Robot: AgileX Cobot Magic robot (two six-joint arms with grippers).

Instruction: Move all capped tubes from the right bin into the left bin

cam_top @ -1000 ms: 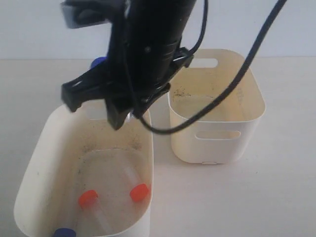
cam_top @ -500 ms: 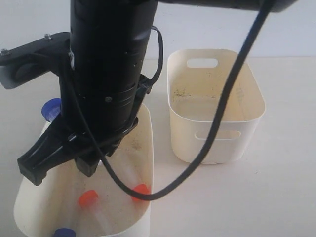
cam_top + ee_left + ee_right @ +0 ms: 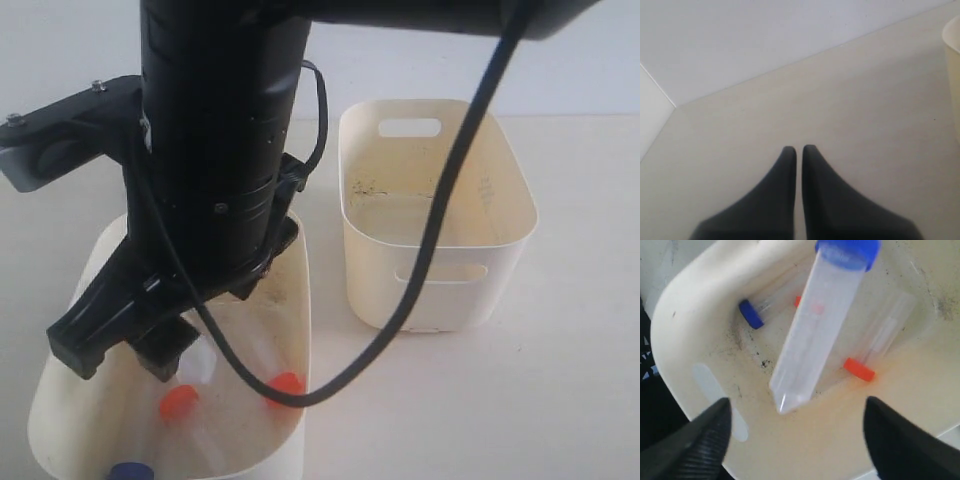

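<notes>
My right gripper [image 3: 797, 401] [image 3: 118, 360] hangs open over the left bin [image 3: 304, 330] [image 3: 670, 310], reaching across from the right. One blue-capped tube [image 3: 815, 325] lies loose just beyond its fingertips, touched by neither finger. Inside the bin are another blue-capped tube [image 3: 751, 314] [image 3: 130, 470] and two orange-capped tubes [image 3: 859, 369] [image 3: 180, 402], the second orange cap [image 3: 285, 385] partly hidden in the right wrist view. The right bin [image 3: 500, 250] shows no tubes inside. My left gripper [image 3: 799, 148] is shut on nothing above bare table.
The right arm's black body and cable [image 3: 440, 220] cover much of the left bin and cross in front of the right bin. A cream tub edge [image 3: 954, 60] shows in the left wrist view. Pale tabletop surrounds both bins.
The right arm came lower and a little further over the left bin. The blue cap seen beside it half a second ago no longer shows in the exterior view.
</notes>
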